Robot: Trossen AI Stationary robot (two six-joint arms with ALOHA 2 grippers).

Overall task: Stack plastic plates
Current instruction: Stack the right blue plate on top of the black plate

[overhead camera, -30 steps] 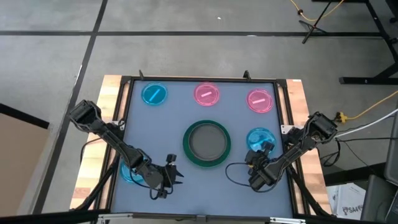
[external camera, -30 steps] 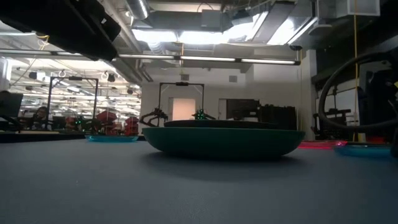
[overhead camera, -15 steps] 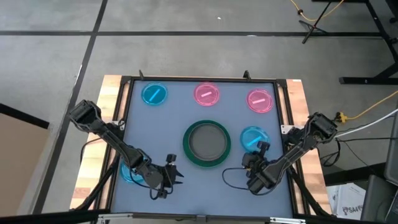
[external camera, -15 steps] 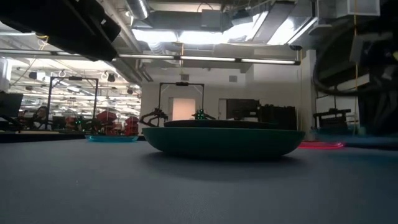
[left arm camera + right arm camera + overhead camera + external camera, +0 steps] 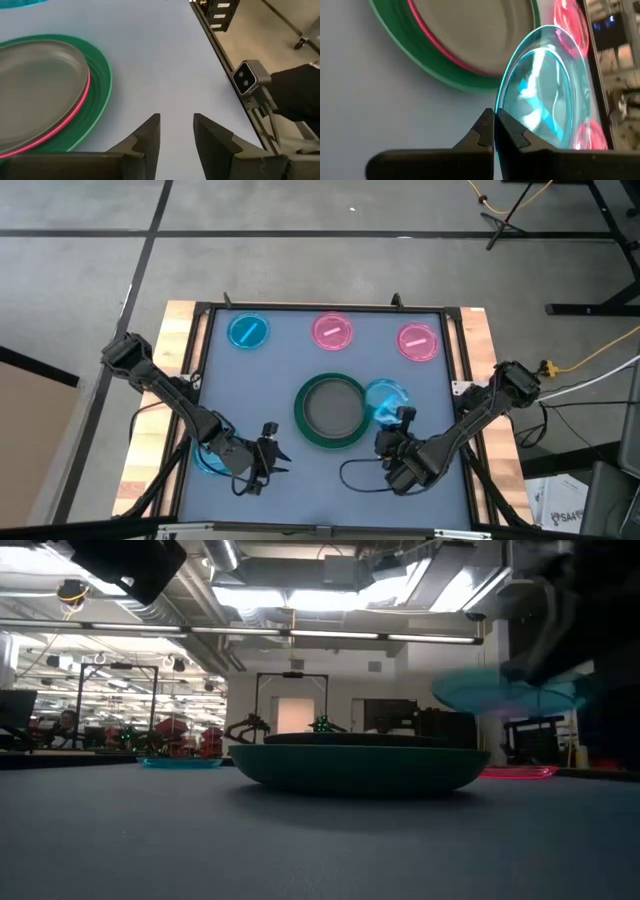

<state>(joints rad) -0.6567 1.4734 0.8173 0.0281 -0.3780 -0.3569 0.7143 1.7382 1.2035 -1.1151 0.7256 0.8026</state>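
The large green plate (image 5: 332, 411) lies flat mid-table with a medium plate (image 5: 30, 95) nested in it, grey-looking with a hot-pink rim. My right gripper (image 5: 402, 421) is shut on a small translucent blue plate (image 5: 384, 399) just right of the green plate. It shows lifted and blurred in the low view (image 5: 505, 692). My left gripper (image 5: 274, 453) hovers open near the table's near edge, left of the green plate, with nothing between its fingers (image 5: 176, 117). My right gripper pinches the small blue plate by its rim (image 5: 498, 116), on the side nearest the wrist, between the two fingers. The fingers come from the table's near right side, slanting. The plate is lifted clear of the table and tilted, its far edge raised beside the green plate's right rim.
A blue plate (image 5: 248, 332) and two pink plates (image 5: 333, 331) (image 5: 418, 341) lie along the far edge. Another blue plate (image 5: 208, 461) sits at the near left, partly under my left arm. A black frame (image 5: 455, 360) edges the mat.
My right gripper has moved toward the table's left, carrying the blue plate from the right side of the mat up off the table to just beside the green plate's right rim. My left arm has shifted slightly toward the left edge.
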